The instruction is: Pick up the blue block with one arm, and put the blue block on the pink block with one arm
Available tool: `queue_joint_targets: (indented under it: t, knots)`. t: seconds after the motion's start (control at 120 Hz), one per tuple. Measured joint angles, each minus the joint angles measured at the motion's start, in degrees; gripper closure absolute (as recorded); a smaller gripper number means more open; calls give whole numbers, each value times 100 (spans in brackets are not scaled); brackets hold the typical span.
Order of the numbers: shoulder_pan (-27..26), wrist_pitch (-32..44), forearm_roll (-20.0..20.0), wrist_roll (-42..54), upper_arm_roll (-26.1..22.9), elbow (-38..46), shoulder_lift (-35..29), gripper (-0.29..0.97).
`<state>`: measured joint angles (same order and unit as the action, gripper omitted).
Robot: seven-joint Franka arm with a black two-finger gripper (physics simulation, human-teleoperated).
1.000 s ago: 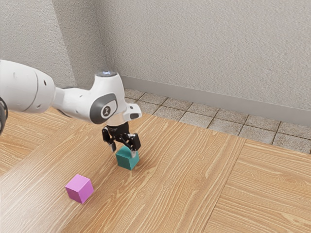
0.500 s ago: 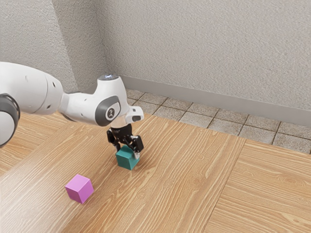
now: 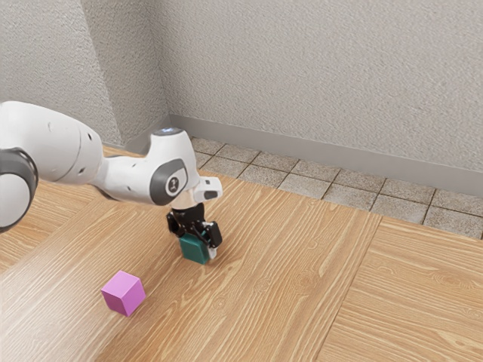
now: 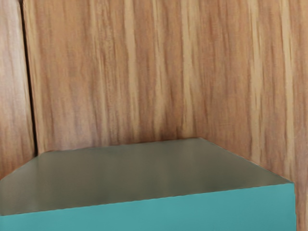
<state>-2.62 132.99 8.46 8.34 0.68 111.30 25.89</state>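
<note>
The blue block (image 3: 194,251), teal in colour, rests on the wooden table (image 3: 287,286). My gripper (image 3: 196,243) has come down over it and stands open, one finger on either side of its upper part. In the wrist view the block's top and one teal side (image 4: 144,211) loom large just beneath my hand. The pink block (image 3: 123,292) lies on the table nearer the front edge, toward the exterior view's left of the gripper, about two block widths away.
A grey wall and a strip of grey floor tiles (image 3: 339,185) run behind the table. Bare wood stretches toward the exterior view's right of the blocks.
My hand has sunk from just above the blue block until its fingers straddle it. Neither block has moved.
</note>
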Motion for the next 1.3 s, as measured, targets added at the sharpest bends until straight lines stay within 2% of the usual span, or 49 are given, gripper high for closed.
queue_joint_targets:
  t: [0.15,0.25,0.35,0.4,0.517,0.583,0.642,0.808,0.9,1.025,1.3]
  knots:
    - [-16,8,0,85,1,-182,102,1]
    - [-22,9,7,123,1,-188,63,21]
    - [-19,5,-7,145,2,-109,-118,29]
    - [-22,1,-24,143,3,206,-524,33]
    - [117,-5,-255,28,-19,1827,-2377,39]
    - [798,-15,-356,-55,-525,2568,-3299,41]
    - [1138,-39,-414,-133,-767,2913,-3669,43]
    - [1430,-85,-500,-386,-975,3778,-4510,44]
    - [1531,-136,-517,-505,-995,3915,-4604,44]
    - [1551,-177,-495,-635,-999,3880,-4212,44]
    - [1553,-207,-625,-739,-999,3814,-4097,43]
